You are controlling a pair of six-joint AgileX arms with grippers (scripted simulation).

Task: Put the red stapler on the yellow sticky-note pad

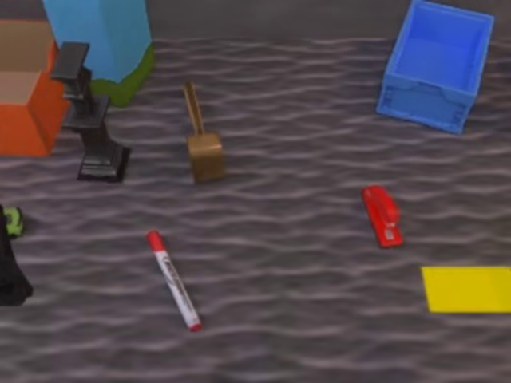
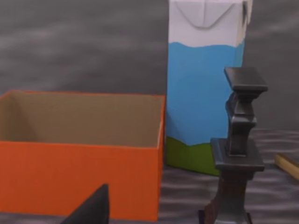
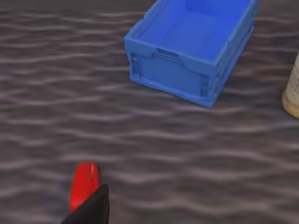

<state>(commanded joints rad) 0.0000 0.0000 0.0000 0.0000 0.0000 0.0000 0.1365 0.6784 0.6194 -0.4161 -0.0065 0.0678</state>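
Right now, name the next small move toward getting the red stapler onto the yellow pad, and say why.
Probably bring the right gripper down over the red stapler. It lies untouched on the table, apart from the yellow sticky-note pad at the right edge, and the right wrist view already shows it close below. The left arm sits far off at the left edge.

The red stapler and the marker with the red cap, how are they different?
The red stapler is red all over; the marker is white with red only at its ends. The stapler is short and chunky; the marker is long and thin. The stapler lies right of the marker. Both lie flat on the table, slanted alike.
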